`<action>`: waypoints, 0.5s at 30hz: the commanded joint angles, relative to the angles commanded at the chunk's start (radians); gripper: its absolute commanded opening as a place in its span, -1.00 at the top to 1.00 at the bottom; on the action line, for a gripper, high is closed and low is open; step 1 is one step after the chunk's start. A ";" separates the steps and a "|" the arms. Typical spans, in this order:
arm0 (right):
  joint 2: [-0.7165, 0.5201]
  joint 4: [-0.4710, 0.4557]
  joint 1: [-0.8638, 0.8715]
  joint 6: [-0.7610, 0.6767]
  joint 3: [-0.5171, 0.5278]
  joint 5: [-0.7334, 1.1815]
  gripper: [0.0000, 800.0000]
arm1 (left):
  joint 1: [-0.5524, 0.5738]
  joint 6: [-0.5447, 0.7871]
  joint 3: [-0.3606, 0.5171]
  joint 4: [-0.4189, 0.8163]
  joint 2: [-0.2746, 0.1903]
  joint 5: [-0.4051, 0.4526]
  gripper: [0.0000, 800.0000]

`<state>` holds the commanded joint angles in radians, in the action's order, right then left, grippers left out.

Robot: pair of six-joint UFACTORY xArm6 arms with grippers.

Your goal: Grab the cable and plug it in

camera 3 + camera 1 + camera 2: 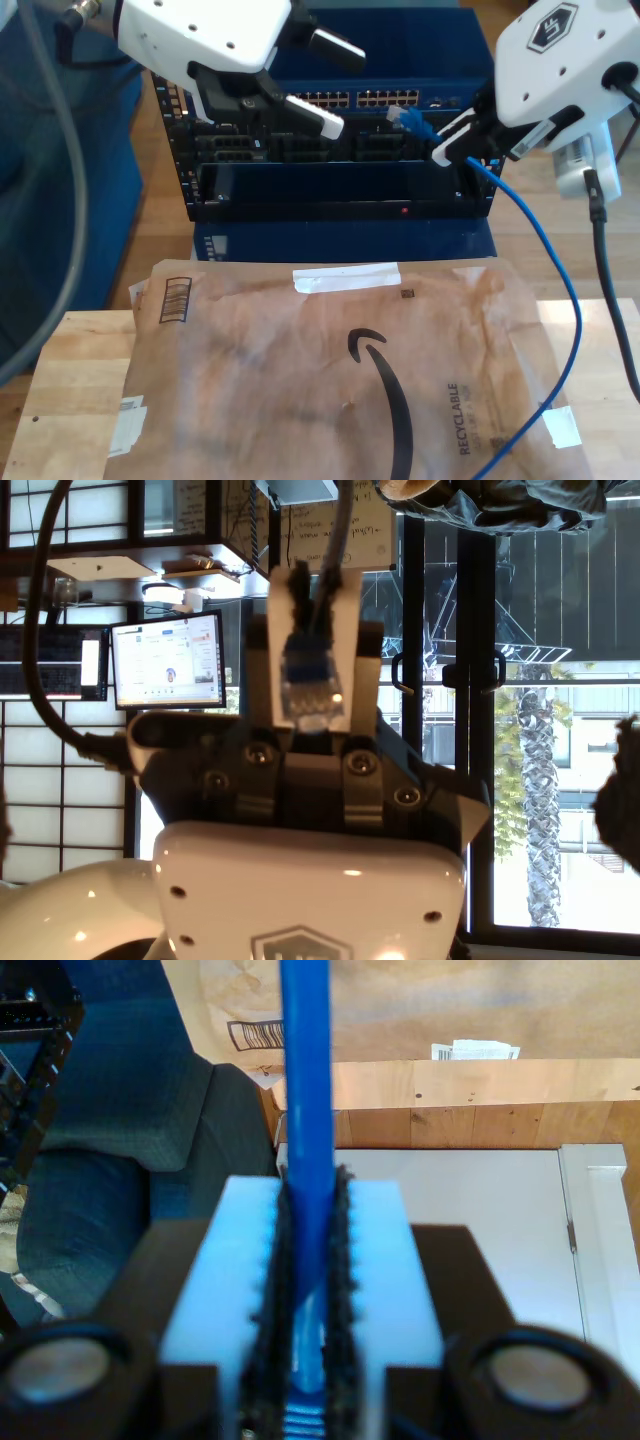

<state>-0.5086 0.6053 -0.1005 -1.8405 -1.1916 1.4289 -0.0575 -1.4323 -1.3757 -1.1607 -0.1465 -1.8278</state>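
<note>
The bright-blue cable (305, 1080) runs straight out between the toothed pads of my second gripper (305, 1190), which is shut on it. My first gripper (312, 590) is shut on the cable's blue plug (308, 685), held between its white fingers. At the exterior view's right, an arm's gripper (450, 145) grips the cable (560, 300), whose plug (405, 117) hangs just in front of the port row of a dark rack switch (340, 100). At that view's left, another arm's gripper (325, 85) stands with its fingers apart and nothing between them. The wrist views do not show which arm is which.
A brown paper envelope (330, 380) covers most of the wooden table (70, 400) in front of the switch. A blue sofa (100, 1160) stands beside it. A black robot cable (597, 220) hangs at the exterior view's right. The first wrist view faces a monitor (168, 660) and windows.
</note>
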 joint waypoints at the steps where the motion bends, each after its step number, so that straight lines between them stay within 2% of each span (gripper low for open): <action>1: 0.003 0.000 0.002 0.000 -0.006 0.000 0.99 | 0.000 -0.002 0.000 0.000 0.000 0.000 -1.00; 15: 0.072 0.005 -0.002 -0.005 -0.083 0.000 0.99 | 0.011 -0.012 -0.002 0.000 0.006 0.008 -1.00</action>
<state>-0.4365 0.6099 -0.1020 -1.8451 -1.2745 1.4289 -0.0468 -1.4446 -1.3773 -1.1607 -0.1404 -1.8201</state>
